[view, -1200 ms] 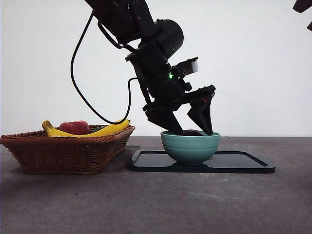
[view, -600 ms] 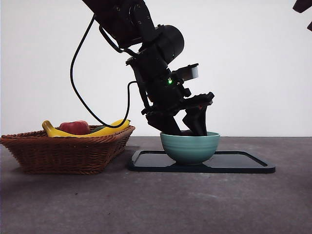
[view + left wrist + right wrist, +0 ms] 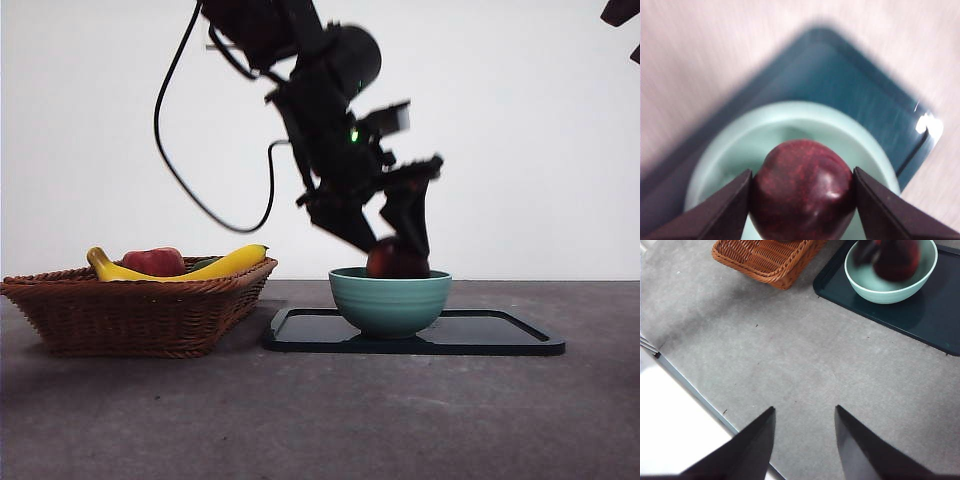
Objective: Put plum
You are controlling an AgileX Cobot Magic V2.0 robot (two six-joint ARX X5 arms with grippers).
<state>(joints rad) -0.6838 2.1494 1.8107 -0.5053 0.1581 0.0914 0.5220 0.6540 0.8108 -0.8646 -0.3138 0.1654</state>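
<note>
A grey table is seen from low level against a plain white wall. On it, at one side, a wicker basket is set, holding a banana and a red fruit. Just beside the basket a dark tray lies flat, and a pale green bowl stands on it.

Above the bowl a black arm is seen, leaning down from high up. Its end is the left gripper, whose jaws are closed on the plum, one jaw against each side of the fruit. The plum, dark red and glossy, is held directly over the bowl's hollow, at about rim height; whether it touches the bowl's inside cannot be told. The fruit is round, so no long axis is to be reckoned with.

The right gripper is kept well away over bare table, its jaws spread apart and empty. The left arm is plainly the nearer, being the one that holds the plum. The plum sits in line with the bowl below, so any coming move is judged to be either straight up or straight down.
</note>
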